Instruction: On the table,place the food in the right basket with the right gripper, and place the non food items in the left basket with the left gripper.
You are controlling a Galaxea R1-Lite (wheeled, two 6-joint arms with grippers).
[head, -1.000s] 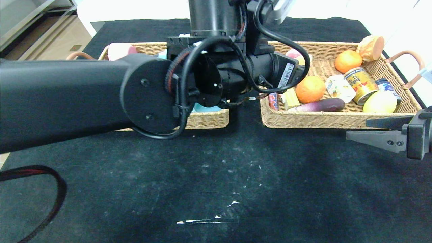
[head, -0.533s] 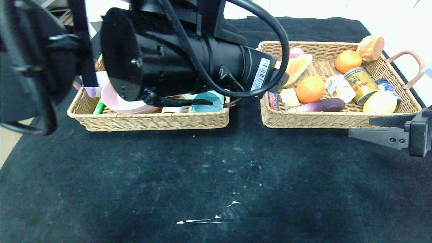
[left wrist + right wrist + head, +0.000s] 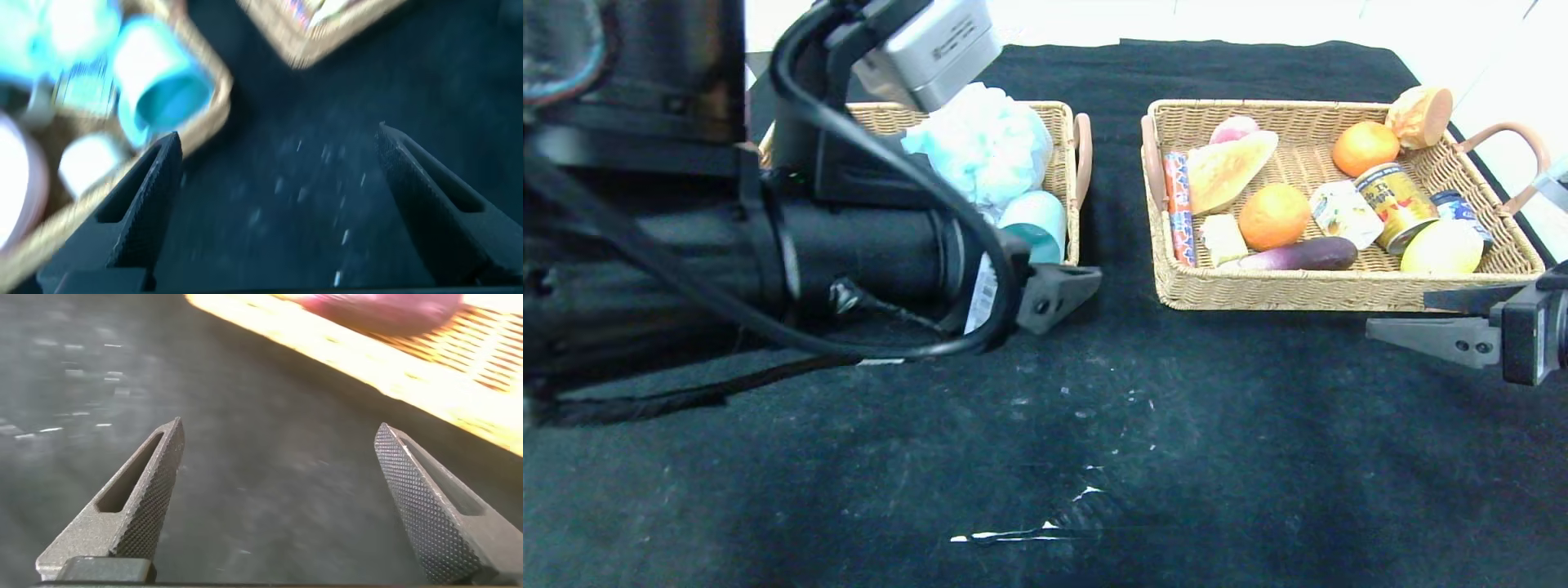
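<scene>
With its jaws spread wide and holding nothing, the left gripper hangs over the black table just in front of the left basket, near that basket's inner front corner. Inside the basket lie the fluffy light-blue bath pouf and a turquoise cup on its side; much of the rest is hidden by the left arm. The right gripper, also spread and empty, sits low over the cloth beside the front right corner of the right basket, where the orange-red sausage stick lies along the left wall beside oranges, an eggplant and cans
</scene>
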